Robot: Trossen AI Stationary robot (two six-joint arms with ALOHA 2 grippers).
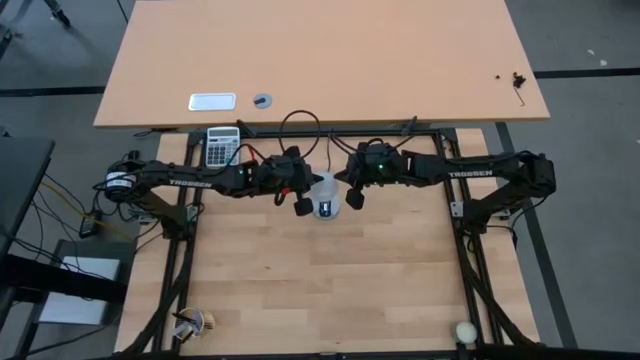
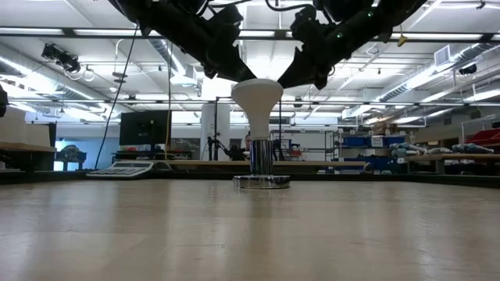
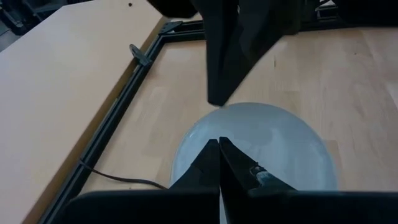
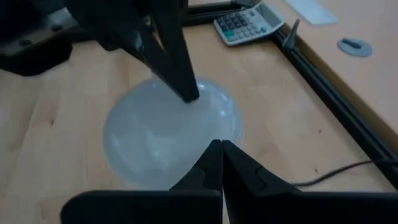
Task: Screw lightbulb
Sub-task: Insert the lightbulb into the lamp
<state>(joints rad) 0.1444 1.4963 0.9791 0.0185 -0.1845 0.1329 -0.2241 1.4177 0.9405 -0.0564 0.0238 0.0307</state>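
While lightbulb (image 2: 257,97) stands upright, left gripper (image 3: 218,144) & right gripper (image 4: 216,146), both closed, empty, flank dome top.

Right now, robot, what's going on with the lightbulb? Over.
Left gripper and right gripper shut, tips at the dome. Lightbulb upright in silver socket. Nothing in the way.

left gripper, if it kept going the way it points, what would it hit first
Probably the lightbulb: the shut left gripper points down at its dome, close above it. The right gripper is near that line too.

Overhead, table-level and two close wrist views, all sharing the lightbulb (image 1: 325,195).
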